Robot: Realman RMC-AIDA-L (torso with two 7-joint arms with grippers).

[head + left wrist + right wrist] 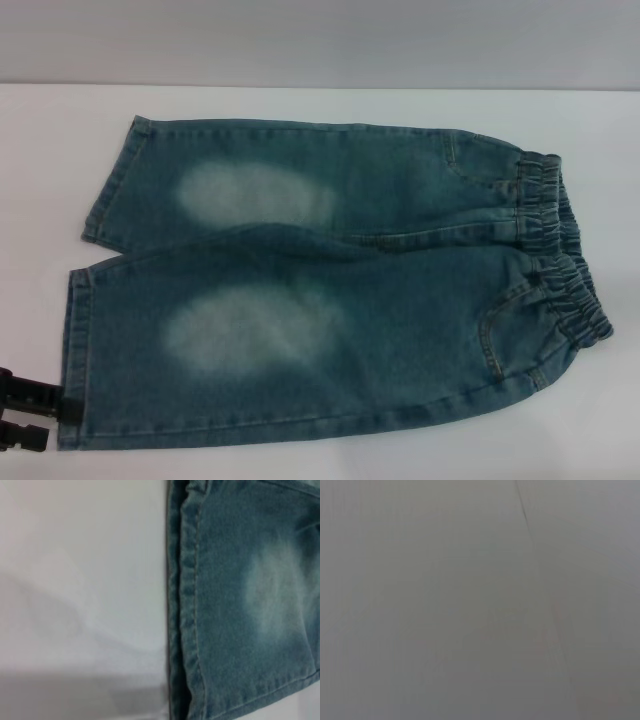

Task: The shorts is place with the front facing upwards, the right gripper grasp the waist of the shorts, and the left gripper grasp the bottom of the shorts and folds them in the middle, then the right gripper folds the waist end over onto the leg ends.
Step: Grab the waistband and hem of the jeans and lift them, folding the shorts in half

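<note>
one open left claw [22,412] just beside the flat shorts' [330,290] near leg hem [72,360]

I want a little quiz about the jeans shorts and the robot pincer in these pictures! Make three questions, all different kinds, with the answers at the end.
1. True or false: the shorts lie spread flat on the white table, not yet folded.
2. Which end of the shorts is nearest the left pincer? A) the ruffled waist B) the hemmed leg ends C) the pocket
3. Fill in the missing word: in the head view, the gathered waist of the shorts points toward the robot's ____ side.

Key:
1. True. Both legs lie side by side, front facing up.
2. B. The left pincer sits at the head view's lower left edge, beside the leg ends.
3. Right.
</note>
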